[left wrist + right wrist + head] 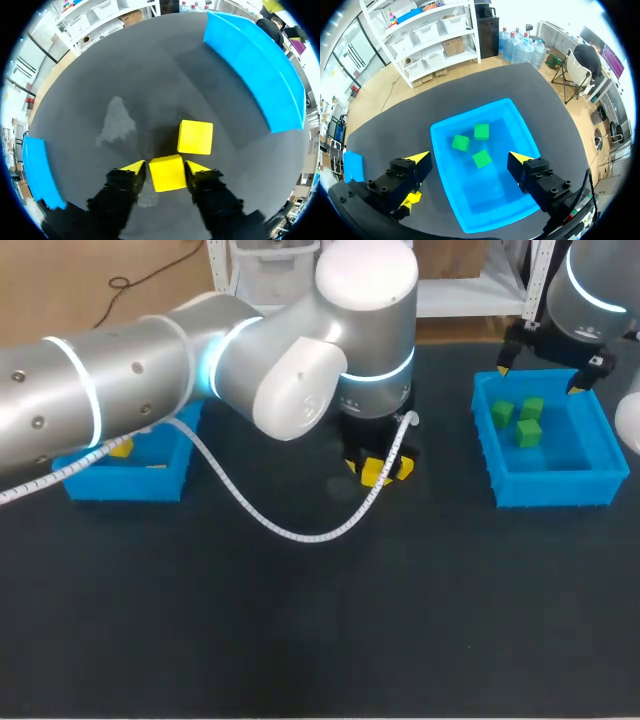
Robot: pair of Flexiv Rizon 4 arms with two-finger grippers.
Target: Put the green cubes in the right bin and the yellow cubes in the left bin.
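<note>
Dark grey table [300,640], matte top, pale scuffed patch [117,122] on it

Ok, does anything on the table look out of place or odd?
Nothing odd. One yellow cube at the left gripper and another yellow cube just ahead await sorting; the right bin holds only green cubes.
</note>
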